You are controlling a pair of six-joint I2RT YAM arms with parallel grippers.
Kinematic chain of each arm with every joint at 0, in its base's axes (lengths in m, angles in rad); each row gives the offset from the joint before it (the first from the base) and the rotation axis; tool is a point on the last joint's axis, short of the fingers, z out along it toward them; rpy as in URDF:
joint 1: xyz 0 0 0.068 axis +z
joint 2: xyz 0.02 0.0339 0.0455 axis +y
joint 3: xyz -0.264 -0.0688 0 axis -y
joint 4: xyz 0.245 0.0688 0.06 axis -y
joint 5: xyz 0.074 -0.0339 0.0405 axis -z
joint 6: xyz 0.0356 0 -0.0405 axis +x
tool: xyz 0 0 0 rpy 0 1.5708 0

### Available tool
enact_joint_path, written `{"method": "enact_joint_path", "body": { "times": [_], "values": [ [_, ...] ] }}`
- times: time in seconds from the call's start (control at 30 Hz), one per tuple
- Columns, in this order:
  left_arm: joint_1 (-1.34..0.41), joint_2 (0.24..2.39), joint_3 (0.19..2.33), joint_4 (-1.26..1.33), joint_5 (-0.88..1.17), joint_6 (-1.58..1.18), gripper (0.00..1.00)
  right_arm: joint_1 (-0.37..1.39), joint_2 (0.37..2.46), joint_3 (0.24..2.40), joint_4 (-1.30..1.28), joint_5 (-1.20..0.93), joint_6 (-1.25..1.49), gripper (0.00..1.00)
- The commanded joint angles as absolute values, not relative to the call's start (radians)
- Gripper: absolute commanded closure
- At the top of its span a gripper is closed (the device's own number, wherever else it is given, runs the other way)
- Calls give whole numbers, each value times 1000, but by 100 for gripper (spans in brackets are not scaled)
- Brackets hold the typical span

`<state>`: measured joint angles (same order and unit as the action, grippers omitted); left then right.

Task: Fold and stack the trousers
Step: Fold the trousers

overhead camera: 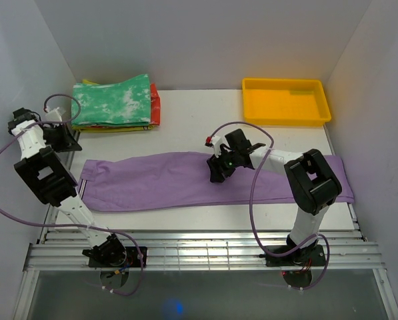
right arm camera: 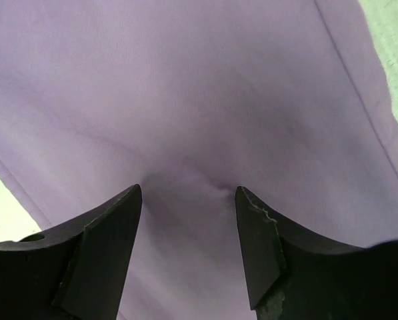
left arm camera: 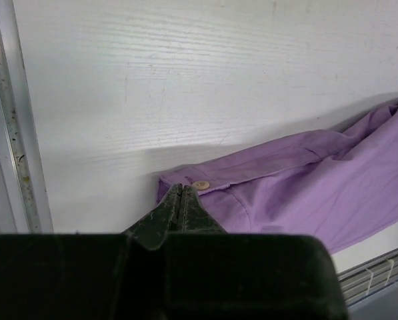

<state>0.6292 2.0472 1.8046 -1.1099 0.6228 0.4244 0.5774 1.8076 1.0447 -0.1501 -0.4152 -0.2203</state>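
The trousers [overhead camera: 159, 181] lie flat and stretched out lengthwise across the white surface [overhead camera: 185, 113], folded into one long lilac band. The waistband end is on the left and the leg ends reach close to the surface's right edge. Part of the legs is hidden behind the right arm [overhead camera: 309, 180].

The left gripper [overhead camera: 69, 141] sits at the waistband end. In the left wrist view, this gripper [left arm camera: 183, 190] has its two fingers pressed together. Their tips meet above the corner edge of the trousers [left arm camera: 305, 180], just beside a small pale button [left arm camera: 200, 185], and hold no cloth. The cloth there rests on the surface [left arm camera: 185, 80] and is not raised.

The right gripper [overhead camera: 219, 172] is over the middle of the band, pointing down at it. In the right wrist view, this gripper [right arm camera: 189, 200] has its fingers spread apart. The fingertips [right arm camera: 129, 200] are set against the trousers [right arm camera: 205, 100], and a small pucker of cloth stands between them. Nothing is clamped.

A folded stack sits at the far left corner, well apart from the trousers. A green-and-white mottled garment [overhead camera: 112, 100] is on top, with a red garment [overhead camera: 156, 103] and a yellow garment [overhead camera: 119, 128] showing at the edges beneath it. A yellow tray [overhead camera: 285, 101] stands at the far right.
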Motion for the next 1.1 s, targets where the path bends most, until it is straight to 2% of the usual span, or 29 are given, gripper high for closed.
{"method": "enact_joint_path", "body": {
  "times": [0.0, 0.03, 0.07, 0.1, 0.37, 0.43, 0.47, 0.67, 0.7, 0.77, 0.8, 0.83, 1.07],
  "values": [
    [626, 1936, 1829, -1117, 730, 473, 92, 586, 1825, 1078, -336, -428, -215, 35],
    [624, 1940, 1832, -1123, 718, 456, 73, 587, 1828, 1106, -353, -436, -210, 34],
    [624, 1953, 1838, -1156, 704, 450, 28, 589, 1833, 1167, -383, -455, -209, 33],
    [623, 1956, 1838, -1166, 692, 439, 4, 589, 1835, 1196, -391, -468, -207, 32],
    [592, 1950, 1741, -1200, 605, 364, 2, 595, 1907, 1374, -357, -404, -172, 29],
    [568, 1960, 1709, -1197, 569, 351, 5, 597, 1936, 1385, -347, -374, -193, 29],
    [560, 1965, 1700, -1197, 562, 347, 12, 595, 1959, 1381, -338, -342, -204, 29],
    [506, 1974, 1637, -1169, 546, 292, 40, 594, 2043, 1325, -314, -232, -270, 32],
    [508, 1976, 1635, -1161, 539, 282, 56, 594, 2048, 1319, -313, -226, -273, 32],
    [514, 1973, 1628, -1125, 506, 253, 74, 594, 2059, 1299, -319, -218, -276, 35],
    [520, 1967, 1625, -1108, 494, 242, 93, 595, 2060, 1296, -325, -212, -276, 38],
    [535, 1962, 1623, -1094, 473, 218, 100, 594, 2066, 1293, -330, -203, -273, 40],
    [661, 1878, 1528, -905, 327, 196, 100, 583, 2059, 1266, -368, -137, -272, 46]
  ]
}}
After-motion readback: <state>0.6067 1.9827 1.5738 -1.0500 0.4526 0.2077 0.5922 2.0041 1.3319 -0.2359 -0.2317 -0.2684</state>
